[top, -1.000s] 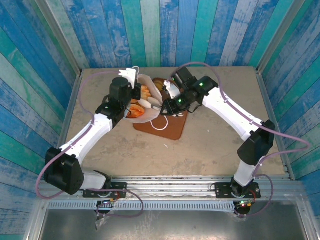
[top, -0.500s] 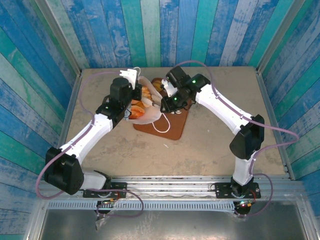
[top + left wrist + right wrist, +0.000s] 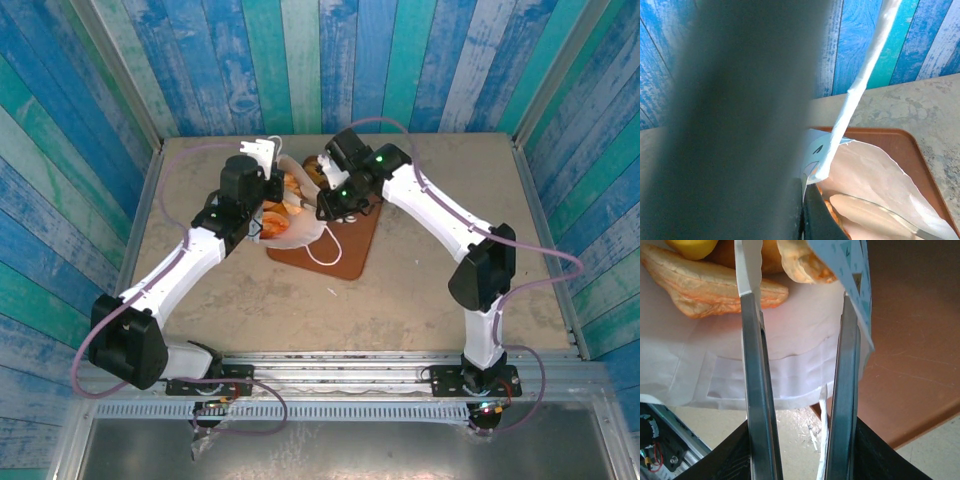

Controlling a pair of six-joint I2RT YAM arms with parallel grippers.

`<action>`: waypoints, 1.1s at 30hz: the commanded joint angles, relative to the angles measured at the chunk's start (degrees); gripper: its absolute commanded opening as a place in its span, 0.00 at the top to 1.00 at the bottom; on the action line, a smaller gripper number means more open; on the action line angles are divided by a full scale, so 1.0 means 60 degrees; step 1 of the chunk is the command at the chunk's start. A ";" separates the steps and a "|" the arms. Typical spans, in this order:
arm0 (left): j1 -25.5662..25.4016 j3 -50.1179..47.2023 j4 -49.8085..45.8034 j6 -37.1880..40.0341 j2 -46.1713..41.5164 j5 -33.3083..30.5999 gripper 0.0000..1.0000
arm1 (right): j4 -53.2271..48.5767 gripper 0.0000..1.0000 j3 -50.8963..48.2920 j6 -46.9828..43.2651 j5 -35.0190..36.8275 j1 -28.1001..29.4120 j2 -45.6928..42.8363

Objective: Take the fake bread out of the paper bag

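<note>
The white paper bag (image 3: 292, 228) stands upright on a brown tray (image 3: 345, 255), mouth open upward. My left gripper (image 3: 264, 205) is shut on the bag's upper rim; the left wrist view shows the paper edge pinched in the jaws (image 3: 805, 192) and a cord handle (image 3: 860, 85) rising from it. Orange-brown fake bread (image 3: 290, 186) shows in the mouth. My right gripper (image 3: 320, 205) is at the mouth with its fingers apart. In the right wrist view a roll (image 3: 802, 265) sits between the fingertips, beside a long loaf (image 3: 705, 285); I cannot tell if they press it.
The tray (image 3: 910, 365) reaches past the bag to the right. A loose cord handle (image 3: 320, 255) lies on it in front of the bag. Bare tabletop (image 3: 420, 300) surrounds the tray, with blue plank walls on three sides.
My right arm has shifted a little, its gripper still at the bag's mouth. The left gripper has kept its hold on the rim.
</note>
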 commanded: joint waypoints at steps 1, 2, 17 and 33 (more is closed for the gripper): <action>-0.0002 0.0203 0.0385 0.0024 -0.0230 0.0119 0.99 | -0.0029 0.53 0.0423 -0.0032 0.0050 -0.0008 0.0249; -0.0002 0.0204 0.0383 0.0025 -0.0234 0.0117 0.99 | -0.0036 0.53 0.0478 -0.0031 0.0112 -0.0008 0.0301; -0.0001 0.0232 0.0400 -0.0036 -0.0255 0.0135 0.99 | -0.0028 0.61 0.0666 -0.0033 0.0263 -0.0014 0.0664; -0.0001 0.0525 0.0173 -0.0324 0.0213 -0.0316 0.99 | -0.0146 0.79 0.0883 -0.0384 0.0694 0.0241 0.0091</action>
